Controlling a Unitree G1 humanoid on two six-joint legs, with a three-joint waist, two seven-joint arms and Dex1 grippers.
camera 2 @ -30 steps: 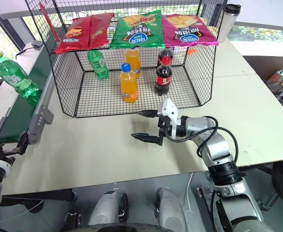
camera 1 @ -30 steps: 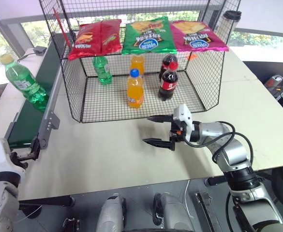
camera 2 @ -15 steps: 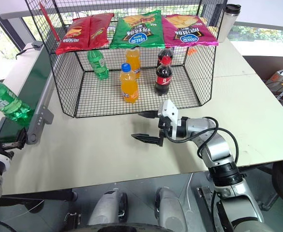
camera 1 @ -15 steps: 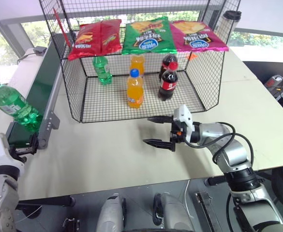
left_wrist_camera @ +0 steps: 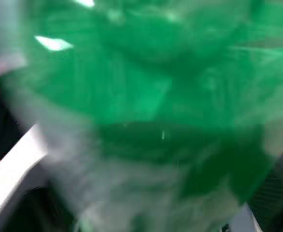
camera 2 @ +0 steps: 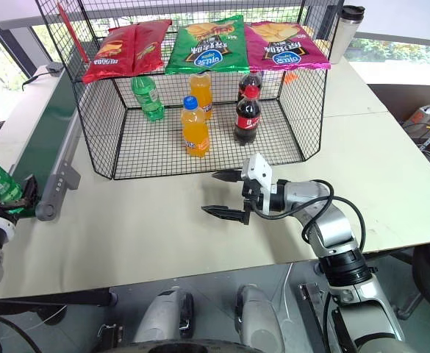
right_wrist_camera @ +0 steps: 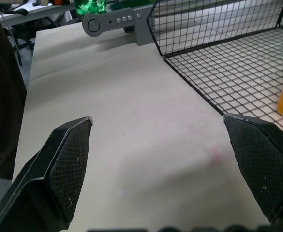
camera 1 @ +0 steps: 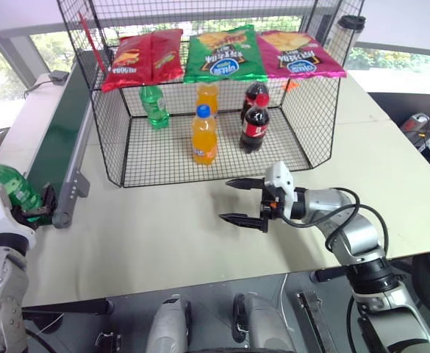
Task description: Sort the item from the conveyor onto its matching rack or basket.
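Pale counter [camera 1: 170, 220], with the bottle at the conveyor's near end.

At the near end of the conveyor [camera 1: 56, 140], a green bottle [camera 1: 1, 184] with a yellow cap is seen tilted beside the left hand [camera 1: 38, 206]; in the left wrist view the bottle [left_wrist_camera: 146, 106] is pressed close to the lens. Whether the left hand is clamped on it cannot be told. The right hand [camera 1: 244, 200] is held level above the counter, its fingers [right_wrist_camera: 68, 154] wide apart and empty, just before the open front of the basket [camera 1: 112, 158]. Inside the basket a green, two orange and two cola bottles are stood, with three snack bags laid on top. By this showing, pickup is judged barely under way: lifting, carrying across and setting down by the green bottle [camera 1: 154, 107] are left.
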